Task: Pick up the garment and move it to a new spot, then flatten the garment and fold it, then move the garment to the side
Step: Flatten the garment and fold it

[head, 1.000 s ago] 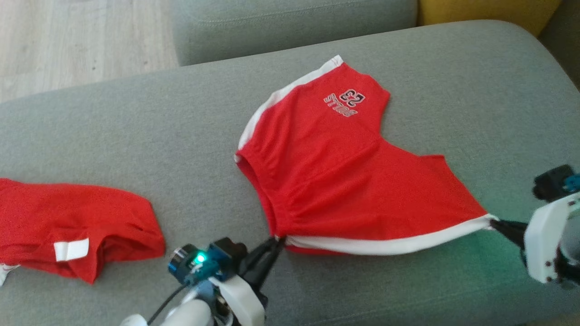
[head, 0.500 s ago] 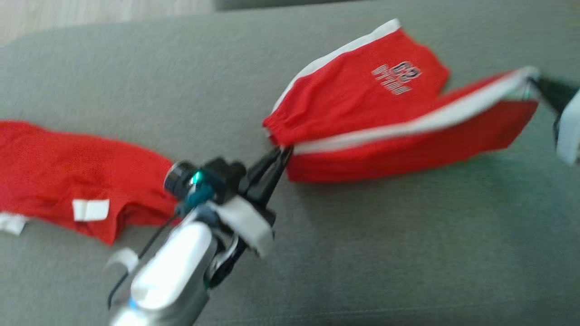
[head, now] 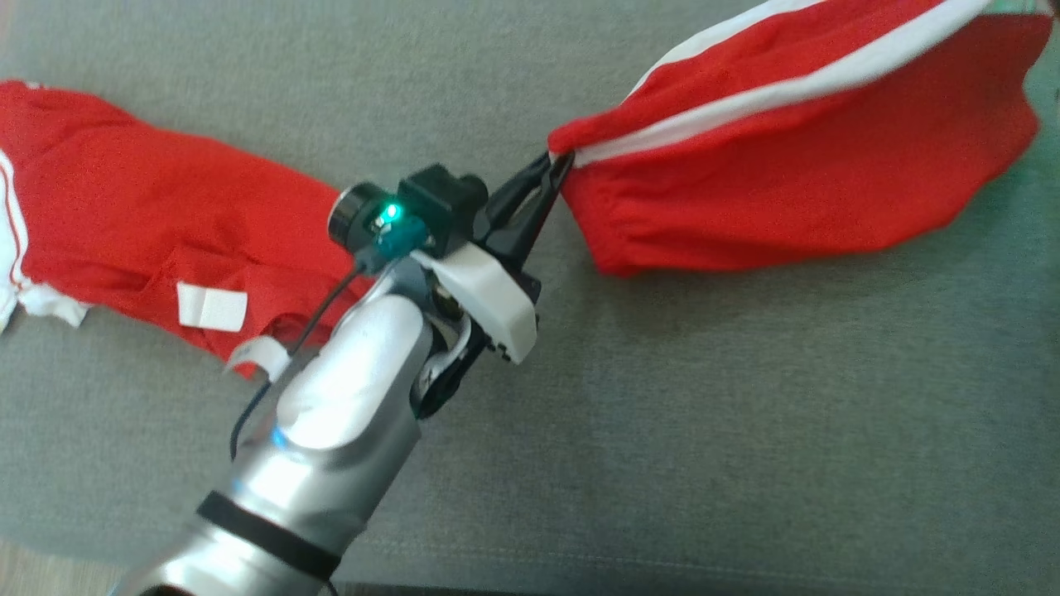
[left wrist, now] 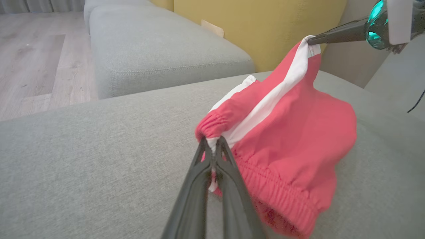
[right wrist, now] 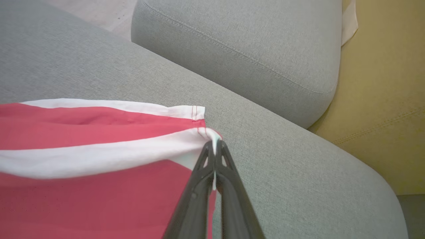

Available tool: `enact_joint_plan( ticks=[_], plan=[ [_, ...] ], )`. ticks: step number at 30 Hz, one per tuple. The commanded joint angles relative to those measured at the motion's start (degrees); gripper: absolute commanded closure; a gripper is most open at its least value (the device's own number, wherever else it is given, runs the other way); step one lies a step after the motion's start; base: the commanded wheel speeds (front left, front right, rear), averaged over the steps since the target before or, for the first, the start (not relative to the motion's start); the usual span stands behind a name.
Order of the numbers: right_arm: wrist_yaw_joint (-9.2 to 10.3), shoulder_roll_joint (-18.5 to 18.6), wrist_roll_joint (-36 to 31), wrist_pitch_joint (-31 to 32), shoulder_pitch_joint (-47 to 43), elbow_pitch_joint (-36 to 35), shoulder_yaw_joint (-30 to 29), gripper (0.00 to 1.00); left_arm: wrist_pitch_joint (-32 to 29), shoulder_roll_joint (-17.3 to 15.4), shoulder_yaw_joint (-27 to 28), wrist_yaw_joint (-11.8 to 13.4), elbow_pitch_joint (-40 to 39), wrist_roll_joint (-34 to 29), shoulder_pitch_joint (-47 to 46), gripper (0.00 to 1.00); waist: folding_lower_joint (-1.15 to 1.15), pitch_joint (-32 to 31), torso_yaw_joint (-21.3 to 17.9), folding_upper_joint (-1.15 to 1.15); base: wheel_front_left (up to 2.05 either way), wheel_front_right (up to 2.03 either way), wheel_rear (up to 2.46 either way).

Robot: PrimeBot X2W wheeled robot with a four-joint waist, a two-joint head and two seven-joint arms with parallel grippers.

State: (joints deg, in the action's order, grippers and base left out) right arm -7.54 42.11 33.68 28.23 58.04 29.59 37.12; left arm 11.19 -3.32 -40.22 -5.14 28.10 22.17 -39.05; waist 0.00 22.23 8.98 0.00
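The garment (head: pixel 795 157) is a pair of red shorts with white side stripes, lying on the grey sofa (head: pixel 662 414) with one striped edge held and being folded over. My left gripper (head: pixel 561 159) is shut on the gathered waistband corner at the garment's left end; the left wrist view shows the same pinch (left wrist: pixel 212 146) on the garment (left wrist: pixel 292 139). My right gripper (right wrist: pixel 215 143) is shut on the white-striped hem corner of the garment (right wrist: pixel 83 179) at the other end. In the left wrist view the right gripper (left wrist: pixel 309 40) holds that corner higher up, at the upper right.
A second red garment (head: pixel 149 215) with a white label lies flat on the sofa to the left, beside my left forearm. A further grey cushion (left wrist: pixel 159 49) and a yellow cushion (left wrist: pixel 259 30) lie beyond; wooden floor (left wrist: pixel 33 59) is at far left.
Both grippers have carried the garment's near striped edge over toward the far edge; the garment was spread flat and is now being folded on the sofa. The head camera has tilted down, shifting the whole picture.
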Motion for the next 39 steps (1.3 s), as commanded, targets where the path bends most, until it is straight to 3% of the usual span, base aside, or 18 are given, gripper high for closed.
enact_joint_plan(
  ticks=[1,21,22,23,24,32,39],
  plan=[
    [0.05,0.5,-0.4,-1.1,2.3,0.5,0.6,1.0,0.9,-0.4,1.4,-0.4,-0.3,0.6,-3.2,1.0,0.0,2.1,1.5,0.0,0.0,0.0,0.0],
    [0.05,-2.6,0.4,-8.2,13.7,13.3,9.1,1.0,3.6,0.4,-3.2,0.5,6.1,5.3,-11.3,1.0,0.0,7.9,2.9,0.0,0.0,0.0,0.0],
    [0.05,-2.7,0.3,-9.2,14.3,13.8,9.3,0.69,3.7,0.4,-3.5,0.7,6.2,5.6,-11.6,0.95,0.0,8.1,3.0,0.0,0.0,0.0,0.0],
    [0.05,-2.9,0.4,-10.0,14.7,14.5,9.5,0.0,3.7,0.4,-3.8,0.9,6.3,5.9,-11.8,0.59,0.0,8.2,3.0,0.0,0.0,0.0,0.0],
    [0.05,-3.3,0.8,-10.8,15.0,15.1,9.5,0.0,3.7,0.4,-4.0,1.2,6.5,6.2,-12.1,0.02,0.0,8.4,3.0,0.0,0.0,0.0,0.0],
    [0.05,-5.9,1.4,-19.4,15.5,20.3,9.3,0.0,3.8,0.4,-3.3,2.8,7.4,6.5,-12.1,0.0,0.0,6.9,1.5,0.0,0.0,0.0,0.0],
    [0.05,-10.1,6.3,-30.8,11.3,21.2,4.7,0.0,3.8,-1.0,3.1,4.8,5.2,5.4,-7.9,0.0,0.0,1.5,-2.4,0.0,0.0,0.0,0.0]
  ],
)
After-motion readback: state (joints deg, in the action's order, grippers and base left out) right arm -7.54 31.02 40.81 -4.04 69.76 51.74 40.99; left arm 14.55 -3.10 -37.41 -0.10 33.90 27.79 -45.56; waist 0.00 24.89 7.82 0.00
